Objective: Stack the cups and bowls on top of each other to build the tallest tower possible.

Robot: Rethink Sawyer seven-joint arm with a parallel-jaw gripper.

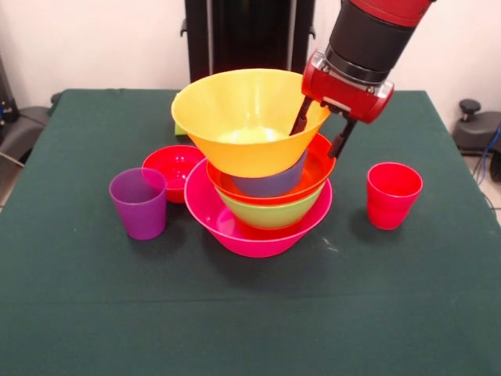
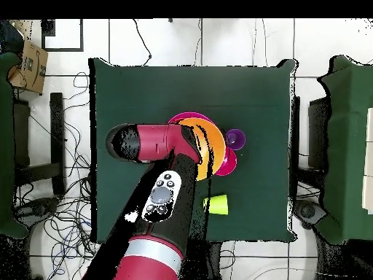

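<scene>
Five glossy plastic bowls nest as the tower (image 1: 258, 188) mid-table: wide pink bowl (image 1: 254, 231) lowest, large yellow-orange bowl (image 1: 246, 117) tilted on top. The gripper (image 1: 321, 131) straddles that top bowl's rim, one finger inside, one outside. Translucent purple cup (image 1: 138, 204) and red cup (image 1: 393, 195) flank the tower.

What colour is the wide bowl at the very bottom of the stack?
Pink: the wide glossy plastic bowl under the stack, best seen in the front view.
</scene>
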